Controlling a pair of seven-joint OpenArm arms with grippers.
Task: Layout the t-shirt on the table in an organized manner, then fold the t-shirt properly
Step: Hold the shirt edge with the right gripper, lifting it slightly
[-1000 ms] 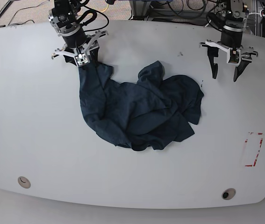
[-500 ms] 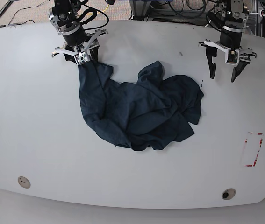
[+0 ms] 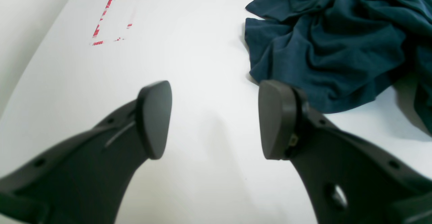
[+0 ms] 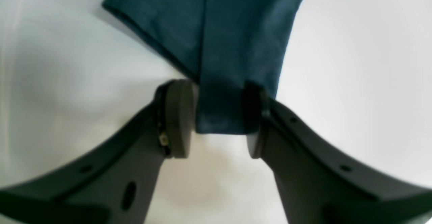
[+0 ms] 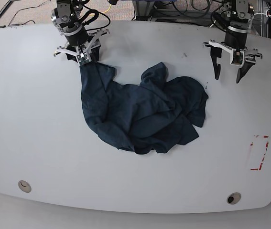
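Base view: t-shirt (image 5: 145, 112), dark navy-teal, plain, lies crumpled in a wrinkled heap near centre of white table (image 5: 30, 119), w/ many overlapping folds; no flat outline of body or sleeves can be made out. One narrow strip of cloth stretches up and away from the heap toward the table's far edge, ending at the right gripper (image 5: 82, 57).

Right wrist view: right gripper (image 4: 219, 122) part open around a folded edge of the t-shirt (image 4: 216, 38); cloth between the pads, not yet clamped, fabric fanning out wider beyond the jaws.

Left wrist view: left gripper (image 3: 212, 119) released, jaws wide apart, nothing between them, only bare table (image 3: 189, 48) below. T-shirt (image 3: 324, 45) lies just beside one finger, rumpled, w/ deep creases. Red dashed rectangle (image 3: 111, 19) marked on table, well apart from the cloth.

Base view also shows left gripper (image 5: 228, 74) above bare table, apart from the heap, and two round grommet holes (image 5: 24, 186) along near edge.
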